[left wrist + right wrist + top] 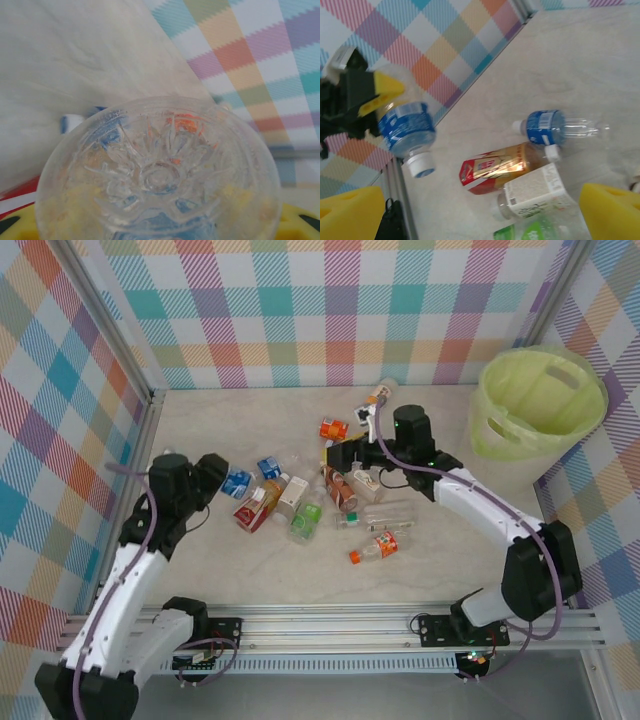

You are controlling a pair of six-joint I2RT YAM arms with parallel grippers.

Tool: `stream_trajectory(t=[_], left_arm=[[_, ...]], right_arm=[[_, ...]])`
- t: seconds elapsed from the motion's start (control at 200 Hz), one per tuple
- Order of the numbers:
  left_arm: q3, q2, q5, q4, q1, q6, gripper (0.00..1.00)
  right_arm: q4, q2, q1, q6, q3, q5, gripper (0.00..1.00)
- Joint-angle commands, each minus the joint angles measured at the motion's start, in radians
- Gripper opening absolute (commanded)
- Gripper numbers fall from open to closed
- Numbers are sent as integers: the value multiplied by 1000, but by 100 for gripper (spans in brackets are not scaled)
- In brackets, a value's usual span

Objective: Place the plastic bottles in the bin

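My left gripper (222, 478) is shut on a blue-labelled plastic bottle (238, 483), held off the table at the left of the pile. That bottle's clear base (159, 175) sits right in front of the left wrist camera. In the right wrist view the same bottle (406, 129) hangs cap down from the left gripper (370, 97). My right gripper (345, 455) hovers open over the pile, its yellow fingertips (610, 210) wide apart. Under it lie a blue-labelled bottle (547, 127), a red-and-gold one (495, 167) and a white-labelled one (535, 192). The bin (540, 400) stands far right.
More bottles lie scattered mid-table: an orange-labelled one (333, 428), one near the back wall (380, 392), a green one (305, 520), an orange-capped one (375, 548). Checked walls close in the left, back and right sides. A metal rail (400, 625) runs along the near edge.
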Motion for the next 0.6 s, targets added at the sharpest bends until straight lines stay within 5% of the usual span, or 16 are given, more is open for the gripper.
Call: stream_trajectory(t=[0.0,0.595], left_arm=[[89,68,201,116,-40,125,32],[234,240,323,213,-232,236,37]], right_arm=[[52,9,51,-28,37,-63,100],[174,59,159,72,43,53,100]])
